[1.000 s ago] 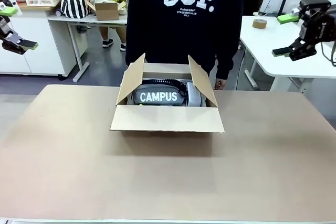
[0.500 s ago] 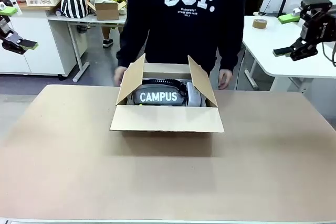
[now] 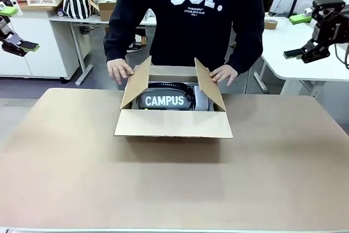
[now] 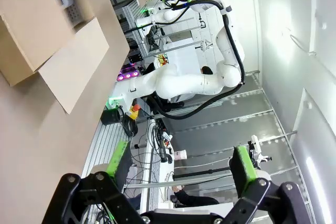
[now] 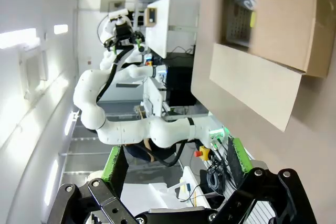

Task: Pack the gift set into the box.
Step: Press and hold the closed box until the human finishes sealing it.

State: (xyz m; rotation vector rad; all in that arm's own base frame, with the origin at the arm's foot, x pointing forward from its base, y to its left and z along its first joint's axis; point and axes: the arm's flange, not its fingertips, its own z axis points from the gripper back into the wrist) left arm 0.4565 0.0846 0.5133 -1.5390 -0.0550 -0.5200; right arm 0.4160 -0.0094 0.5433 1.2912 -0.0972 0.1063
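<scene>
The desk [image 3: 174, 189] carries 1 thing, the box [image 3: 173, 125], which sits at the middle of the far edge, right in front of the person [image 3: 185, 20] standing there. I judge it is put there so the person can work on it without reaching.

The box's near flap lies folded out toward the robot's side. Its 2 side flaps stand tilted outward, which leaves the top open. Inside lies the gift set [image 3: 169, 100], a dark piece printed CAMPUS with a grey piece beside it, sitting below the rim. The packing looks close to done, and closing the flaps looks like what is left.

The person rests 1 hand [image 3: 119, 71] on the outside of 1 side flap and the other hand [image 3: 222, 73] on the other flap, probably to steady them or fold them in.

The left gripper [image 4: 181, 163] hangs raised beyond the desk's left edge, fingers spread wide and holding nothing. The right gripper [image 5: 176, 160] hangs raised beyond the right edge, also wide and holding nothing. The box lies well apart from both, roughly midway between them, so the person has free room.
</scene>
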